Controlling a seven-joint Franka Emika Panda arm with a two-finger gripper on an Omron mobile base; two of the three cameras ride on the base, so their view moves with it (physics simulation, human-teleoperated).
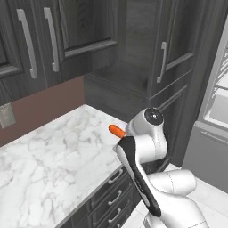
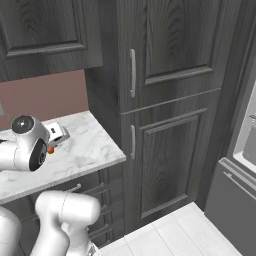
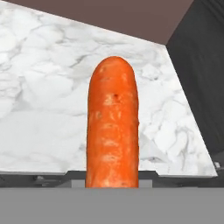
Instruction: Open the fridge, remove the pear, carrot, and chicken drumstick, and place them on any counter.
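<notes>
Carrot [image 3: 113,124] clamped in the closed tool [image 2: 56,135], its long axis running crosswise to the tool's line, held above the marble surface [image 1: 58,151] near its right end, so we judge lowering comes next; fridge [image 2: 240,165] open off right

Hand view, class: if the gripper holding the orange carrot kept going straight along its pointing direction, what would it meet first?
Probably the white marble counter: the gripper, shut on the orange tapered carrot, points over it toward the brown backsplash; depth is unclear.
</notes>
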